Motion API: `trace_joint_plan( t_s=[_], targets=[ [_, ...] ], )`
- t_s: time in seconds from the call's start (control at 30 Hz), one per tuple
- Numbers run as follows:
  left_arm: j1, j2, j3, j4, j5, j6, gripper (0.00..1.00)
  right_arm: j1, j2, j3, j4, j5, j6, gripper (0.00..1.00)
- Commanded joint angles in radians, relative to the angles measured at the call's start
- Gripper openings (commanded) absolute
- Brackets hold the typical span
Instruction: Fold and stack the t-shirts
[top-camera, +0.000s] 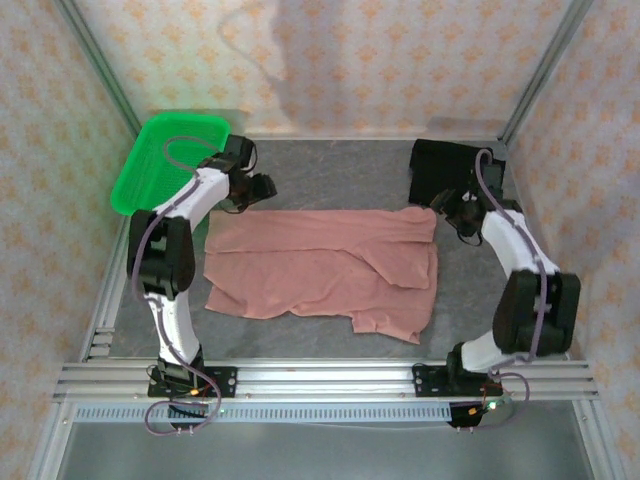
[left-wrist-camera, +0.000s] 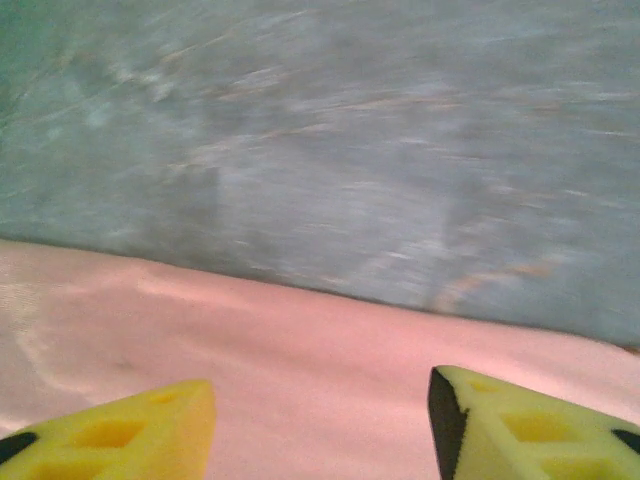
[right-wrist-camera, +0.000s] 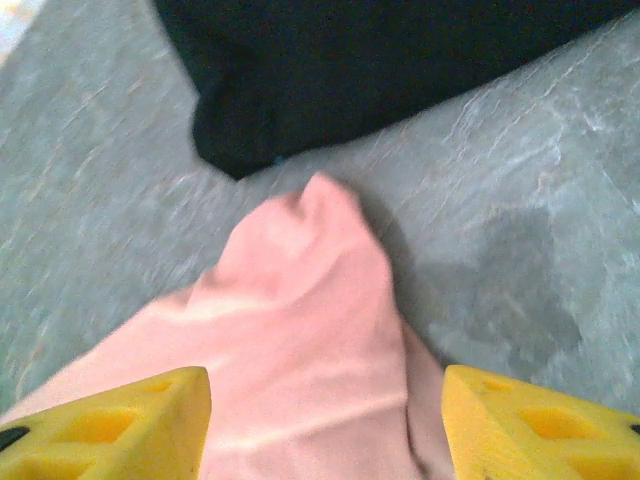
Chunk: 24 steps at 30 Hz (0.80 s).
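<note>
The salmon-pink t-shirt (top-camera: 325, 270) lies spread on the grey table, folded roughly in half, its lower right part hanging toward the near edge. The black t-shirt (top-camera: 440, 172) lies folded at the back right. My left gripper (top-camera: 252, 190) hovers over the pink shirt's far left edge, jaws open, pink cloth (left-wrist-camera: 320, 370) below the yellow fingers (left-wrist-camera: 130, 440). My right gripper (top-camera: 452, 212) is at the shirt's far right corner (right-wrist-camera: 320, 300), open, yellow fingers (right-wrist-camera: 540, 420) either side of the cloth. The black shirt (right-wrist-camera: 360, 70) lies just beyond.
A green plastic mesh basket (top-camera: 165, 160) stands at the back left corner behind the left arm. Aluminium frame posts and patterned walls enclose the table. Bare grey tabletop (top-camera: 330, 175) runs along the back between the two grippers.
</note>
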Motion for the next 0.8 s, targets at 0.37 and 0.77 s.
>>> trace_joint_plan(
  t_s=[0.37, 0.77],
  targets=[
    [-0.297, -0.387, -0.323, 0.107, -0.007, -0.181, 0.74, 0.515, -0.098, -0.213, -0.288, 0.106, -0.027, 0.61],
    [-0.399, -0.505, -0.549, 0.158, -0.051, -0.270, 0.73, 0.562, 0.083, -0.108, -0.270, 0.215, -0.139, 0.54]
  ],
)
